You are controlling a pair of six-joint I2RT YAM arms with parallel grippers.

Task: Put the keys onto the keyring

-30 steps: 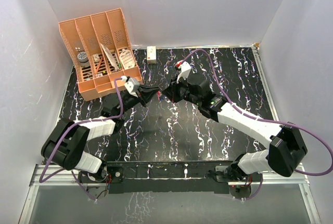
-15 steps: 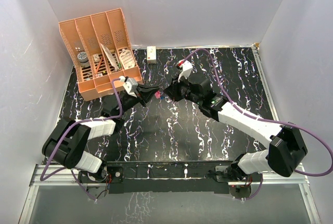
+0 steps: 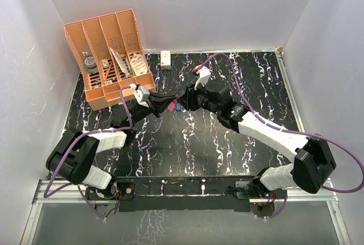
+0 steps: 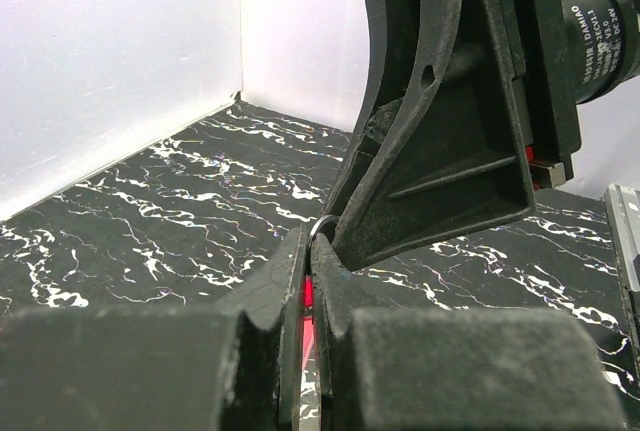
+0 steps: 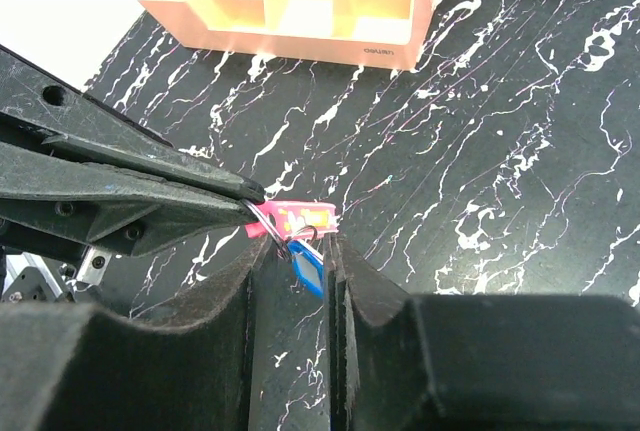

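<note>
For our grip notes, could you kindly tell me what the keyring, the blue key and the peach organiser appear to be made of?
The keyring: red-pink and glossy, probably plastic or coated metal; its thin loop glints like wire.
The blue key: the head looks like smooth plastic with a light sheen; no blade shows.
The organiser: matte moulded plastic, judging by its uniform peach colour and perforated walls.

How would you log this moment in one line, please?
left gripper: shut on keyring | right gripper: jaws parted around blue key | blue key: hanging from keyring

Black table (image 3: 170, 148) veined white, peach organizer (image 3: 108, 94), red-pink keyring (image 5: 295, 218), blue-headed key (image 5: 309, 274), purple cables (image 3: 219, 55)
</note>
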